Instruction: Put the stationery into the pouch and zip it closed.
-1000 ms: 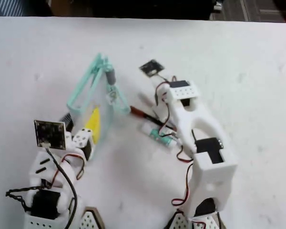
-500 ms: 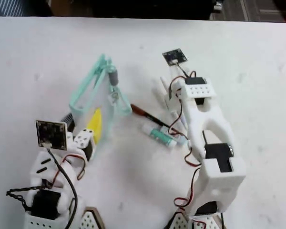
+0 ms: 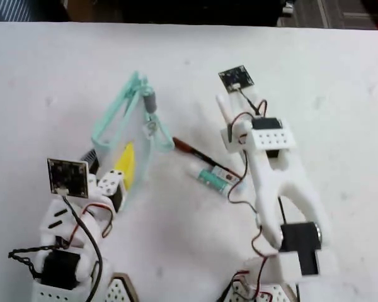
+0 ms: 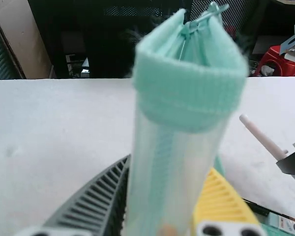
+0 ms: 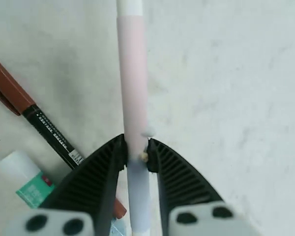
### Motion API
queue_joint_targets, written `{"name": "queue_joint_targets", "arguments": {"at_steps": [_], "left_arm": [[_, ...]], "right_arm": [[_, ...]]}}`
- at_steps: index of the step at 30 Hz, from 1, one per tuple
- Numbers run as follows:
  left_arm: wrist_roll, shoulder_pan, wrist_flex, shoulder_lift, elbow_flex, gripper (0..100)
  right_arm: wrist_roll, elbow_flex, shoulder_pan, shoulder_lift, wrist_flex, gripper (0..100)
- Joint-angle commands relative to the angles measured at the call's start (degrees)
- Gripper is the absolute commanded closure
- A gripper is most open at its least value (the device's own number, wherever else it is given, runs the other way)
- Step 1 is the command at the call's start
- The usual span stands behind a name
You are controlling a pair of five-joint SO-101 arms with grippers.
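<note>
The pouch (image 3: 123, 126) has clear sides and teal edging, and its far end stands raised off the table. My left gripper (image 3: 113, 171) is shut on its near end; in the left wrist view the pouch (image 4: 179, 113) rises between the grey and yellow fingers (image 4: 221, 201) of my left gripper (image 4: 162, 201). My right gripper (image 3: 230, 131) is shut on a pale pink and white pen (image 3: 222, 107), right of the pouch and apart from it. The right wrist view shows the gripper (image 5: 136, 147) clamped around the pen (image 5: 132, 73).
A brown marker (image 3: 192, 151) and a green and white tube (image 3: 213, 178) lie on the white table (image 3: 315, 75) between the pouch and the right arm. The same marker (image 5: 39, 123) and tube (image 5: 24, 179) lie beside the right gripper. A dark zipper pull (image 3: 149, 100) sits at the pouch's far end.
My right arm has swung right, away from the marker and tube, with the pale pen in its gripper. The left arm and the pouch have barely moved.
</note>
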Motion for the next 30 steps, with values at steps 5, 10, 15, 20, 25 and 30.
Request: {"name": "queue_joint_targets", "arguments": {"at_steps": [5, 10, 15, 20, 25, 30], "left_arm": [[0.4, 0.7, -0.7, -0.1, -0.5, 81], [0.4, 0.8, -0.6, -0.1, -0.5, 81], [0.4, 0.8, -0.7, -0.1, -0.5, 81], [0.4, 0.9, -0.7, -0.1, -0.5, 81], [-4.9, 2.2, -0.4, -0.1, -0.7, 81], [-7.5, 6.3, 1.5, -0.1, -0.8, 81]], "right_arm": [[-0.5, 0.3, -0.6, -14.7, 2.9, 98.1], [-0.5, -0.6, -4.3, -23.7, 6.5, 98.1], [-0.5, -8.3, -7.4, -32.4, 12.2, 98.1], [-0.4, -14.9, -15.0, -38.0, 12.3, 98.1], [0.0, -20.7, -26.8, -40.0, 12.2, 98.1], [0.0, -26.0, -34.5, -40.2, 12.2, 98.1]]}}
